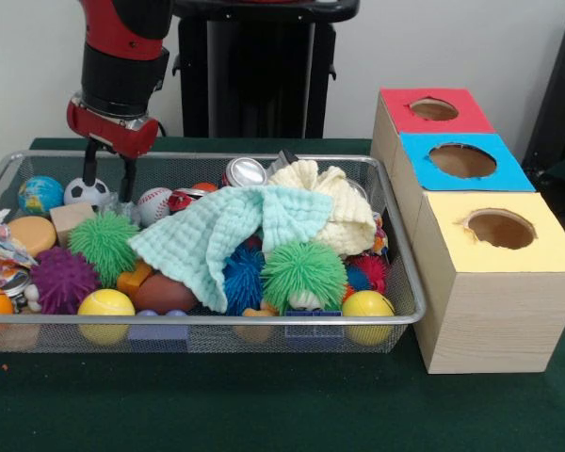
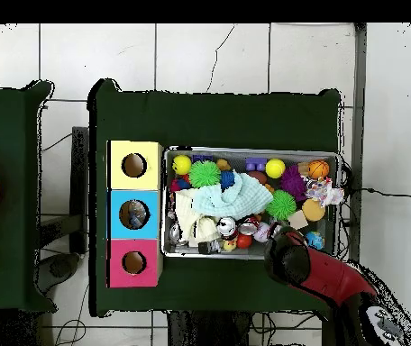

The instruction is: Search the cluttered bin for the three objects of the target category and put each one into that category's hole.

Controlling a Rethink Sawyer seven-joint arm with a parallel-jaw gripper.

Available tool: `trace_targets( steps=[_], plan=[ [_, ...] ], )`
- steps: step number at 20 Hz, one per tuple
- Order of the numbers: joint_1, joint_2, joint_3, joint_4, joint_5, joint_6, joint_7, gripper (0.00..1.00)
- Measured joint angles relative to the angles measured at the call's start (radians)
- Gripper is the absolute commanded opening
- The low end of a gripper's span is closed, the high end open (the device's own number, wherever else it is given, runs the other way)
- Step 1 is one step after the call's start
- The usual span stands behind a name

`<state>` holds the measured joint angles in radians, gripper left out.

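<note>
Gripper (image 1: 109, 184) down inside the wire bin (image 1: 395, 315) at its far left corner in the front view, two dark fingers (image 1: 90, 162) spread apart with nothing between them — tips among the clutter just beside a soccer ball (image 1: 85, 191) and a baseball (image 1: 154, 204). In the overhead view the red and black arm covers the gripper (image 2: 279, 236) at the bin's (image 2: 250, 150) lower right edge. A globe ball (image 1: 40, 194) lies left of the soccer ball, a wooden block (image 1: 71, 218) just in front of it. A green spiky ball (image 1: 104, 245) sits near the block, a purple spiky ball (image 1: 63, 279) in front of that, a yellow ball (image 1: 105, 304) against the near rim. Mid-bin, a mint cloth (image 1: 221, 235) drapes over the pile, a cream cloth (image 1: 334, 207) bunched behind it, a metal can (image 1: 246, 172) at the far wall. A second green spiky ball (image 1: 303, 274) sits at front centre, another yellow ball (image 1: 368, 304) to its right. Beside the bin, touching or nearly so — three boxes in a row, each with a round hole on top: yellow box (image 1: 504, 282) nearest, blue box (image 1: 463, 162) in the middle, red box (image 1: 433, 111) farthest. Which category is the target cannot be told.
</note>
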<state>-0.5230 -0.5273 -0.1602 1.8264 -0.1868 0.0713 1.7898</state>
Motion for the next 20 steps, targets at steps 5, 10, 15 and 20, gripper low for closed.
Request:
trace_targets(
  steps=[5, 10, 15, 20],
  plan=[
    [-0.079, -0.048, 0.057, 0.048, 0.000, -0.010, 0.000, 1.00],
    [-0.115, -0.087, 0.074, 0.076, 0.000, -0.010, 0.000, 1.00],
    [-0.119, -0.109, 0.080, 0.078, -0.001, -0.010, 0.000, 1.00],
    [-0.119, -0.109, 0.091, 0.078, -0.001, -0.010, 0.000, 1.00]
  ],
)
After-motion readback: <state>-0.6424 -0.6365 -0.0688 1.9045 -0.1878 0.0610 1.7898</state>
